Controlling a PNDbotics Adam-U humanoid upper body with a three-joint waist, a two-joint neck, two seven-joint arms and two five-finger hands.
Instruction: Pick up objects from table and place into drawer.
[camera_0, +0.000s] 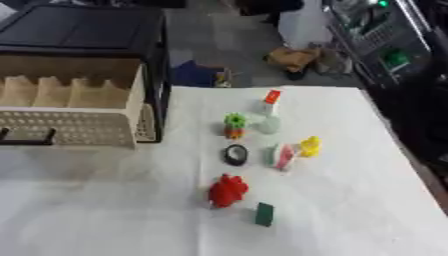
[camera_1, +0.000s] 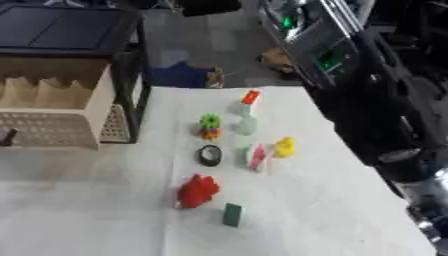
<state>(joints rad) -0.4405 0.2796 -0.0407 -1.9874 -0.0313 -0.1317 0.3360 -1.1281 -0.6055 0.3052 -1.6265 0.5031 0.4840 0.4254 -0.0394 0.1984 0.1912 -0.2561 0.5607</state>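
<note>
The right arm (camera_1: 385, 115) came down the right edge of the right eye view, black with a silver joint, and what showed of the right hand (camera_1: 427, 197) at the top was silver and black with green lights, so I could not tell whether it was released or clenched. It touched none of the things. The left hand showed in neither view. On the white desk (camera_0: 350, 210), to the hand's left, the things lay in a loose cluster. Farthest right was a yellow toy (camera_0: 310, 146), with a pink and white piece (camera_0: 283, 156) just beside it. Farther left lay a black ring (camera_0: 235, 154). Nearer the robot stood a red toy (camera_0: 228, 190), with a dark green block (camera_0: 264, 214) close by. Beyond the ring were a green and orange toy (camera_0: 234, 125) and a pale green piece (camera_0: 269, 124), and farthest out stood a white and orange bottle (camera_0: 271, 101). Well away to the hand's far left, the beige drawer (camera_0: 70, 107) stood pulled out of a black cabinet (camera_0: 83, 25); I could not tell what lay inside it.
</note>
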